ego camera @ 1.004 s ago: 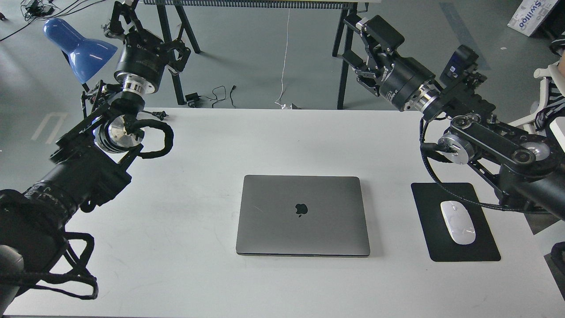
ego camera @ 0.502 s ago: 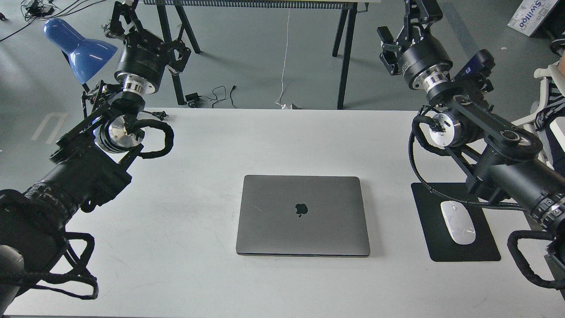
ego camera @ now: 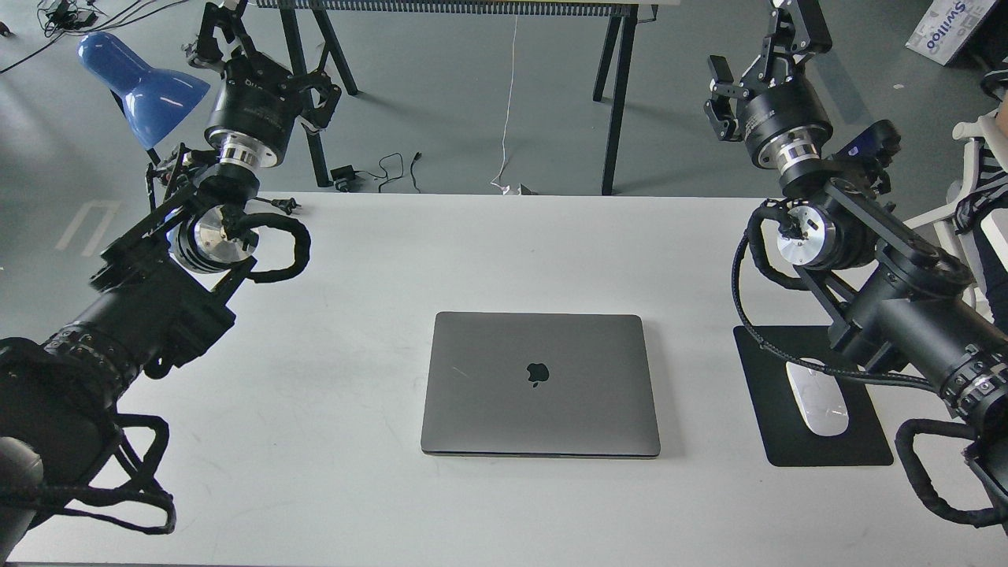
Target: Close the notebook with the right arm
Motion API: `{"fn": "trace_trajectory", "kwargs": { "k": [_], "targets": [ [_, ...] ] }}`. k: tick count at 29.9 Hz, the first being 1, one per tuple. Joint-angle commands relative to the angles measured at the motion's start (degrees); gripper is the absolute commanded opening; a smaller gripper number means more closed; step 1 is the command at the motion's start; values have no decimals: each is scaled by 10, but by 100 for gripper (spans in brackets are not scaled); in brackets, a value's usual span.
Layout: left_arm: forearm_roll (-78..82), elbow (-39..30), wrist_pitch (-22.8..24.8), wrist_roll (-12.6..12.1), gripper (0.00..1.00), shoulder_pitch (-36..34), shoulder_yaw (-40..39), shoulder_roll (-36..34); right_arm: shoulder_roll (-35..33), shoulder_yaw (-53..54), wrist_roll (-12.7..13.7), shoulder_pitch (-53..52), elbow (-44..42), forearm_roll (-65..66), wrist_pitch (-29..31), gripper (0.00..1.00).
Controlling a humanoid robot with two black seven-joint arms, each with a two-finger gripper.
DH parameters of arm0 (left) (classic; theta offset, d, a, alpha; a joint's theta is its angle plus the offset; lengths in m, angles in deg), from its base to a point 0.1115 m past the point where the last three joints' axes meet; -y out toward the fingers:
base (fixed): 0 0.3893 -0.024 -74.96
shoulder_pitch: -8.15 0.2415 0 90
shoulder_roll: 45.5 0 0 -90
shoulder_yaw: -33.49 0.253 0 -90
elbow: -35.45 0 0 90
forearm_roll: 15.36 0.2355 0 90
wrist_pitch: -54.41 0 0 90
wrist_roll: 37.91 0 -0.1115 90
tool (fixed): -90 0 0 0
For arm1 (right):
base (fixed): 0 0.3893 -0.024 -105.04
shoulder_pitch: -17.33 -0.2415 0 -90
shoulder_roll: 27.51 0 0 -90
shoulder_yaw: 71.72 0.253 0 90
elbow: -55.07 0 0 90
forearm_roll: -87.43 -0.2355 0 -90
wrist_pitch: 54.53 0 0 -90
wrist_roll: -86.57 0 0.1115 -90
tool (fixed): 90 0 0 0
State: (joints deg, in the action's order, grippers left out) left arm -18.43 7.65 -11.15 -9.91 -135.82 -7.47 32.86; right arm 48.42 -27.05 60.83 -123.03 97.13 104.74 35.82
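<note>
A grey workshop floor runs behind the white rectangular desk (ego camera: 354, 504), crossed by the black legs of a second bench and a thin white cord hanging down to it.

In the head view, the slim space-grey metal notebook (ego camera: 540, 383) lies flat near the middle of the desk with its lid fully down, the dark apple logo facing up, its front edge toward the robot. Well apart to its right sits a black rectangular mouse pad (ego camera: 787, 441) carrying a white rounded mouse (ego camera: 819, 405), partly hidden by the right arm (ego camera: 890, 299), a black jointed limb with silver ring joints and looping black cable. That arm rises from the lower right corner up and back past the desk's far edge, and the right gripper (ego camera: 768, 47) at its end is held high over the floor, far from the notebook; its jaws stand apart and hold nothing. The left arm (ego camera: 157, 291) reaches from the lower left toward a blue lamp shade (ego camera: 142, 87), and the left gripper (ego camera: 228, 35) sits beside it, its jaws wide open and holding nothing.
</note>
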Motion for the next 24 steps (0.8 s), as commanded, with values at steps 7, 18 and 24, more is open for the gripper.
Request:
{"fn": "trace_trajectory", "kwargs": {
  "k": [7,18,24],
  "targets": [
    [0,0,0,0,100,0,-1,0,10,-2,0,14,2,0,-5,99],
    [0,0,0,0,100,0,-1,0,16,-68,0,-7,1,4,-25,99],
    [0,-1,0,0,100,0,-1,0,17,-64,0,-13,4,2,-25,99]
  ]
}}
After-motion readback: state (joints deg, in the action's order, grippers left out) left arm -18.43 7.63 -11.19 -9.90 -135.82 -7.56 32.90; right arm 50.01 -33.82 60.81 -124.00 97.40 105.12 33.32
